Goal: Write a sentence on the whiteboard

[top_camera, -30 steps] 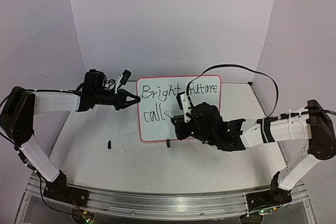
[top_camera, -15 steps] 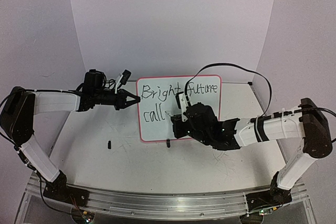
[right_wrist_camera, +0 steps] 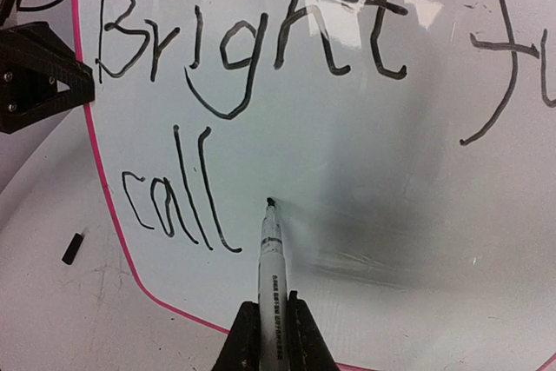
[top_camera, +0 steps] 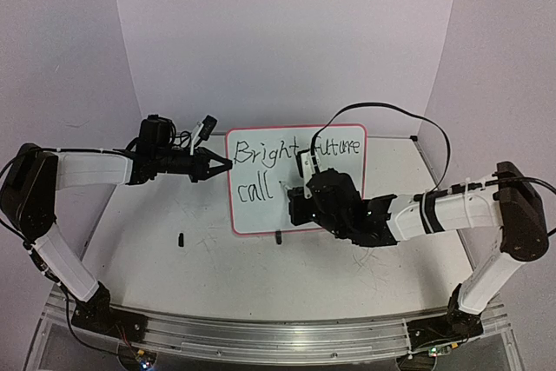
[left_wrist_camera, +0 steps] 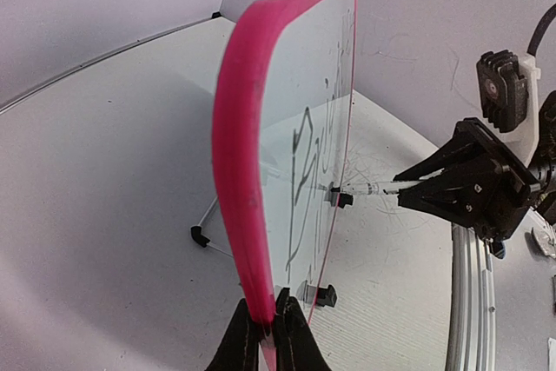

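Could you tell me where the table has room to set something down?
Bare: the table between the whiteboard and the arm bases, save a small black piece; right of the board, behind the right arm. Crowded: the board's left edge at the left gripper, and its face, where the right gripper holds a marker.

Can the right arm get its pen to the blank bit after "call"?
Likely yes: the marker in the right gripper has its tip right beside "call" on the whiteboard, nothing between.
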You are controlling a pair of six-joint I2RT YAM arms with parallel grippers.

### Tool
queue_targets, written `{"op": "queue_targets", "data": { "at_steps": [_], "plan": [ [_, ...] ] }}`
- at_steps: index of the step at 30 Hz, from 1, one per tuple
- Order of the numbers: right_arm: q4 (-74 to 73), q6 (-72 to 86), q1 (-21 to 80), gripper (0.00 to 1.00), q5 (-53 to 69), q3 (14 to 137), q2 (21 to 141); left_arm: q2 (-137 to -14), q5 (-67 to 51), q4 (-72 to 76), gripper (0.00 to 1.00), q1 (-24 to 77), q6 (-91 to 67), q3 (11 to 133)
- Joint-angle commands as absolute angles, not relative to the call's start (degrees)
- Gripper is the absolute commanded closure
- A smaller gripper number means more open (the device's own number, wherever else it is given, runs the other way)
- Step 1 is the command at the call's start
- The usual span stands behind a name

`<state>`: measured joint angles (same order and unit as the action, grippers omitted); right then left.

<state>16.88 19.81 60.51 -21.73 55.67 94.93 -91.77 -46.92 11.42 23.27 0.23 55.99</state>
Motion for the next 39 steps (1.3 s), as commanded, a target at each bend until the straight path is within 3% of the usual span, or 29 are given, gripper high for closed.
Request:
{"op": "queue_targets", "data": {
  "at_steps": [1,23,39],
  "plan": [
    [17.8,20.1,60.2,1.00,-24.2,58.3,96.2,-89.0,-44.6,14.9,1.00,22.9,3.6,57.3],
    [16.6,20.1,60.4,1.00,-19.2,59.0,98.3,-89.0,-44.8,14.9,1.00,23.0,3.6,57.5],
    [15.6,22.4,60.4,1.00,-22.9,55.1,94.5,-89.0,-45.1,14.9,1.00,23.0,3.6,57.4]
  ]
}}
